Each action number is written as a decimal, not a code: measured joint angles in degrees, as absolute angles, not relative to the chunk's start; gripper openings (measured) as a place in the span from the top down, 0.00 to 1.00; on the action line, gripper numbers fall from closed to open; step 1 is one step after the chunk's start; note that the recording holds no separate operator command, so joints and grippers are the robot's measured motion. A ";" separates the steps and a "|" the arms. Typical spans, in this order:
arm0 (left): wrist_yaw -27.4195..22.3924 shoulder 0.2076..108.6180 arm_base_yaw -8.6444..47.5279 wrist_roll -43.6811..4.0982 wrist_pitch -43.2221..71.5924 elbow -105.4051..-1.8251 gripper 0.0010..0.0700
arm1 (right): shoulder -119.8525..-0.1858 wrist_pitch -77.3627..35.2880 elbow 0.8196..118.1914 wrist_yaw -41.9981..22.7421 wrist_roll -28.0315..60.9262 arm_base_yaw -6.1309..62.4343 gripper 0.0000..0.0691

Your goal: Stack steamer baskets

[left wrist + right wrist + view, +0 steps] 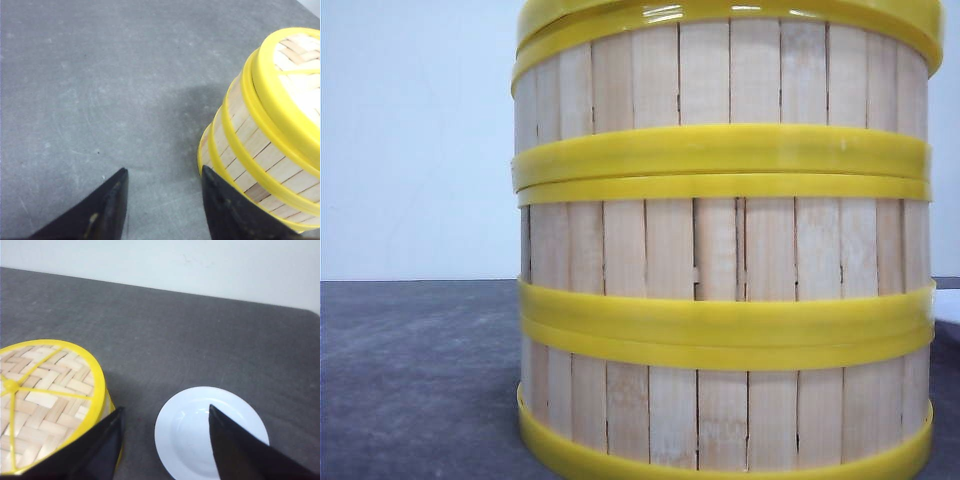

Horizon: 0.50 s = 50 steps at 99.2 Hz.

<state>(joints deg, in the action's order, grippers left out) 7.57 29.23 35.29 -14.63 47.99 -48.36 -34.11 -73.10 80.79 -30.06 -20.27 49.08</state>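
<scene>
1. Three steamer baskets (725, 250) stand stacked, filling the right of the front view, a woven lid (42, 400) on top.
2. Both the left gripper (162, 207) and the right gripper (165, 445) hang spread and empty; stacking looks finished, so retreating comes next.
3. Open table (100, 75) lies left; a white plate (200, 432) sits beside the stack.
</scene>
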 joint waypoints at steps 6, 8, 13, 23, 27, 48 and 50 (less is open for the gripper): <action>7.57 29.23 35.29 -14.63 47.66 -48.36 0.63 | -33.43 -73.10 80.79 -30.13 -20.56 49.08 0.54; 7.57 29.23 35.29 -14.63 47.55 -48.36 0.64 | -33.36 -73.10 80.79 -30.24 -20.69 49.08 0.54; 7.57 29.23 35.29 -14.63 47.29 -48.36 0.71 | -33.36 -73.12 80.79 -30.24 -20.95 49.08 0.58; 7.57 29.23 35.29 -14.66 46.54 -48.36 0.93 | -33.61 -73.47 80.79 -30.20 -21.04 49.10 0.87; 7.57 29.23 35.29 -14.66 46.24 -48.36 0.96 | -33.63 -73.56 80.79 -30.22 -21.04 49.08 0.92; 7.57 29.23 35.29 -14.66 45.69 -48.36 0.98 | -33.85 -73.54 80.79 -30.22 -21.28 49.08 0.98; 7.57 29.23 35.29 -14.66 45.69 -48.36 0.98 | -33.85 -73.52 80.79 -30.22 -21.30 49.08 0.98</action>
